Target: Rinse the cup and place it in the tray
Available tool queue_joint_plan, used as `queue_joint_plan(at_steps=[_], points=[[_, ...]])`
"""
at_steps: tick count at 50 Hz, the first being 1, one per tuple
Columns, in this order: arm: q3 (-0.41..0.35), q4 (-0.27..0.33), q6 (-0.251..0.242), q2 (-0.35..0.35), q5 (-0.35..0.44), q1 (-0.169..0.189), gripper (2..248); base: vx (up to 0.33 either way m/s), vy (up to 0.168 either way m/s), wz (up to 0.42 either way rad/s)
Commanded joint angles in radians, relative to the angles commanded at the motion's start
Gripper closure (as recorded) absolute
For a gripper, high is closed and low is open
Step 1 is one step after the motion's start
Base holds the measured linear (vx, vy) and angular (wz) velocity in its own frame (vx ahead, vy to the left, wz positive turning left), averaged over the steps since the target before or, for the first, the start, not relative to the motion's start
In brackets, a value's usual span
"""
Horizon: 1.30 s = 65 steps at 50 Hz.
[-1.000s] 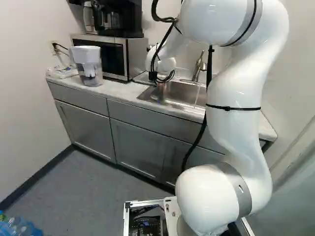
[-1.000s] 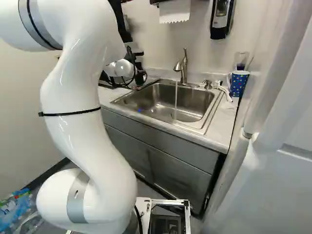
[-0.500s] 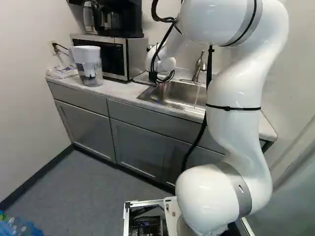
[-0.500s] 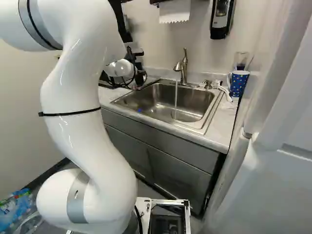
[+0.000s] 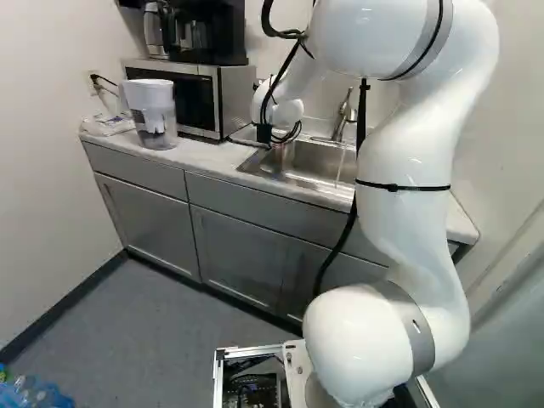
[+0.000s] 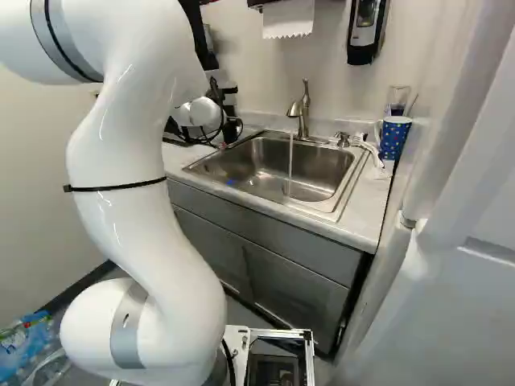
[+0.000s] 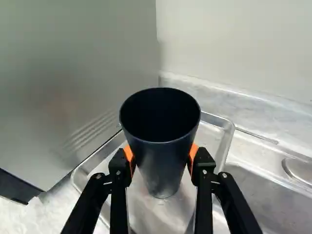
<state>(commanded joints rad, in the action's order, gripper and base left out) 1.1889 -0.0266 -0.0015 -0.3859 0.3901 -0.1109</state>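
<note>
Black tapered cup [image 7: 164, 165], upright over the metal tray [image 7: 212, 138]; tray flat on the counter [image 7: 44, 217].

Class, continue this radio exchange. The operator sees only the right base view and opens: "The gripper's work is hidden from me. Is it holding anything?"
Observer: Yes, the gripper is shut on a dark cup, one orange pad at each side.
Operator: What lies below it?
Observer: A metal tray; whether the cup touches it, I can't tell.
Operator: Does anything stand near the microwave?
Observer: A pitcher, in front of it at the left of the left base view.
</note>
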Motion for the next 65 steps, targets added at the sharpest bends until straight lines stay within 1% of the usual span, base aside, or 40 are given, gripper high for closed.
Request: queue_joint_plan(at_steps=[21,22,27,28,32,33,37,38,50,65], points=[[0.0,0.0,0.0,0.0,0.0,0.0,126,0.0,0.0,0.0],[0.0,0.0,0.0,0.0,0.0,0.0,101,0.0,0.0,0.0],[0.0,0.0,0.0,0.0,0.0,0.0,101,0.0,0.0,0.0],[0.0,0.0,0.0,0.0,0.0,0.0,68,0.0,0.0,0.0],[0.0,0.0,0.0,0.0,0.0,0.0,68,0.0,0.0,0.0],[0.0,0.0,0.0,0.0,0.0,0.0,33,0.0,0.0,0.0],[0.0,0.0,0.0,0.0,0.0,0.0,33,0.0,0.0,0.0],[0.0,0.0,0.0,0.0,0.0,0.0,3,0.0,0.0,0.0],[0.0,0.0,0.0,0.001,0.0,0.0,3,0.0,0.0,0.0],[0.005,0.0,0.0,0.02,0.0,0.0,3,0.0,0.0,0.0]])
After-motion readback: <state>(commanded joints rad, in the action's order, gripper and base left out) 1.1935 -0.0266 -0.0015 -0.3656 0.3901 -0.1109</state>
